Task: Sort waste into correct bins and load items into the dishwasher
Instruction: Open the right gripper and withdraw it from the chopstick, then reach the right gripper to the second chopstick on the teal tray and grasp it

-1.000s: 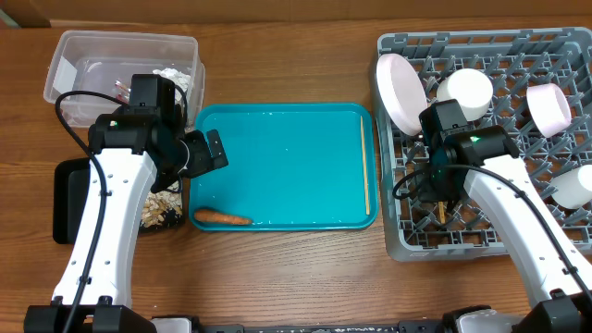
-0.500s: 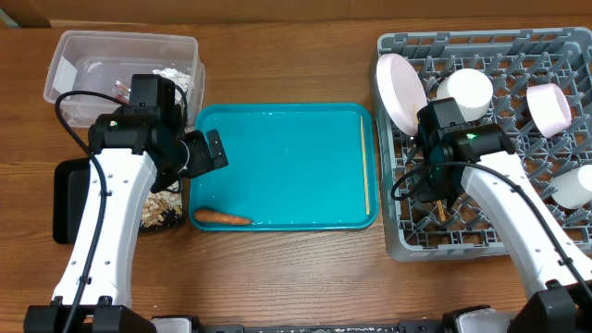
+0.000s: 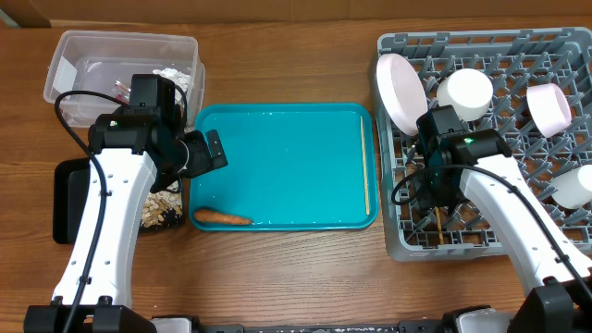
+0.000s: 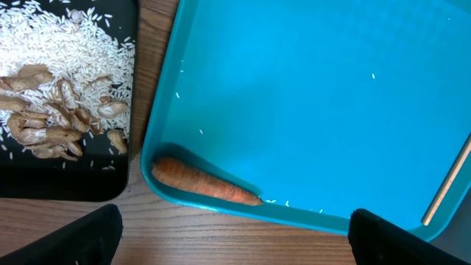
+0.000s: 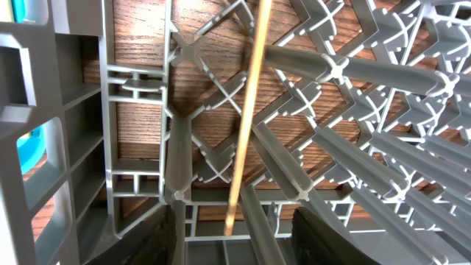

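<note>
Bright, even light; soft shadows, sharp focus

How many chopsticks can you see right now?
2. One chopstick lies along the teal tray's right edge; the other chopstick sits in the dish rack below the right gripper. Others may be hidden.

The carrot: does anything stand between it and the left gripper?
Nothing visible does. The carrot lies bare in the teal tray's corner, against the rim, and the open left gripper faces it from above.

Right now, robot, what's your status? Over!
Left gripper open, hovering by carrot on teal tray. Right gripper open, one chopstick lying in rack beneath. Other chopstick on tray. Nothing blocking.
</note>
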Motion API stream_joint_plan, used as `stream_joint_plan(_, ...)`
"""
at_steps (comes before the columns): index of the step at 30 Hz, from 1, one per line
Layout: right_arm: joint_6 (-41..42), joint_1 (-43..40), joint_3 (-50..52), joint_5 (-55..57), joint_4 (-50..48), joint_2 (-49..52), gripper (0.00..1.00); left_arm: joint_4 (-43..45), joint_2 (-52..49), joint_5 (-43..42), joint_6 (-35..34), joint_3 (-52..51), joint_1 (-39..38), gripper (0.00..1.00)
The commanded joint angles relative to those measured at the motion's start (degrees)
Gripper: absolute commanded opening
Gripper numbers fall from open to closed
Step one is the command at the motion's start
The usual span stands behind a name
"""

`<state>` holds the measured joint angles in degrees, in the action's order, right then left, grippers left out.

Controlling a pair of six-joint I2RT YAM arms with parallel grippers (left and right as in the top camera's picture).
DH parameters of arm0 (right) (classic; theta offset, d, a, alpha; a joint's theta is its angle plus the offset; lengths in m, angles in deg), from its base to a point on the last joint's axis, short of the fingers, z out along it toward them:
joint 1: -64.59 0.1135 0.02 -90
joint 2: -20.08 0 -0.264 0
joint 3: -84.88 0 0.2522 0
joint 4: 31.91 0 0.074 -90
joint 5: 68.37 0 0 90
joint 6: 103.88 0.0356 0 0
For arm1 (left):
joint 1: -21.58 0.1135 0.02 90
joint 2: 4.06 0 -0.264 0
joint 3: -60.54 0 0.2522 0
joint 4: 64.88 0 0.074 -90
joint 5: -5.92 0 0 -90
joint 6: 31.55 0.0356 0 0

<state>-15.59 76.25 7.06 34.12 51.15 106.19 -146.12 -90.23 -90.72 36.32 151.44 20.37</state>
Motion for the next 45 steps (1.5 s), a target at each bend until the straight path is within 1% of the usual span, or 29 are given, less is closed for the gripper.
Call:
stream_joint_plan(1, 2.10, -0.17, 0.09, 1.01, -0.13, 0.07, 0.54, 0.02, -0.39, 0.83, 0.72, -0.24, -0.31, 1.00)
stream_joint_plan(5, 3.87, -0.15, -1.66, 1.57, 0.20, -0.17, 0.53, 0.02, -0.39, 0.85, 0.72, -0.24, -0.31, 1.00)
stream_joint_plan(10, 3.87, -0.04, -8.63, 0.02, 2.47, -2.21, 0.54, 0.04, -0.39, 0.83, 0.72, -0.24, -0.33, 1.00)
stream_joint_plan(12, 3.87, 0.07, -12.33, -6.03, 3.08, -3.04, 0.55, 0.07, -0.39, 0.83, 0.72, -0.24, -0.33, 1.00)
stream_joint_plan(14, 3.85, 0.76, -15.37, -16.17, 2.60, -3.67, 0.57, 0.07, -0.39, 0.85, 0.72, -0.24, -0.33, 1.00)
stream_joint_plan(16, 3.87, 1.90, -16.33, -23.21, 1.25, -3.93, 0.59, 0.07, -0.39, 0.83, 0.72, -0.24, -0.33, 1.00)
stream_joint_plan(18, 3.87, 3.89, -16.28, -26.36, -0.37, -3.85, 0.59, 0.07, -0.39, 0.83, 0.72, -0.24, -0.33, 1.00)
stream_joint_plan(23, 3.96, 11.32, -16.17, -21.27, -2.71, -1.36, 0.59, 0.07, -0.39, 0.83, 0.70, -0.24, -0.31, 1.00)
stream_joint_plan(28, 11.65, 16.59, -16.15, -10.71, -3.54, 4.66, 0.60, 0.07, -0.39, 0.83, 0.70, -0.24, -0.31, 1.00)
stream_joint_plan(34, 13.09, 17.92, -16.15, -10.34, -5.22, 14.25, 0.59, 0.04, -0.39, 0.83, 0.70, -0.24, -0.33, 1.00)
stream_joint_plan(37, 18.38, 17.97, -16.15, -9.97, -6.10, 18.84, 0.59, 0.04, -0.39, 0.83, 0.70, -0.24, -0.33, 1.00)
stream_joint_plan(39, 19.82, 17.97, -16.15, -9.99, -6.97, 21.09, 0.59, 0.07, -0.39, 0.83, 0.70, -0.24, -0.31, 1.00)
stream_joint_plan(45, 19.87, 17.97, -16.15, -9.77, -9.88, 25.27, 0.59, 0.04, -0.39, 0.83, 0.70, -0.24, -0.31, 1.00)
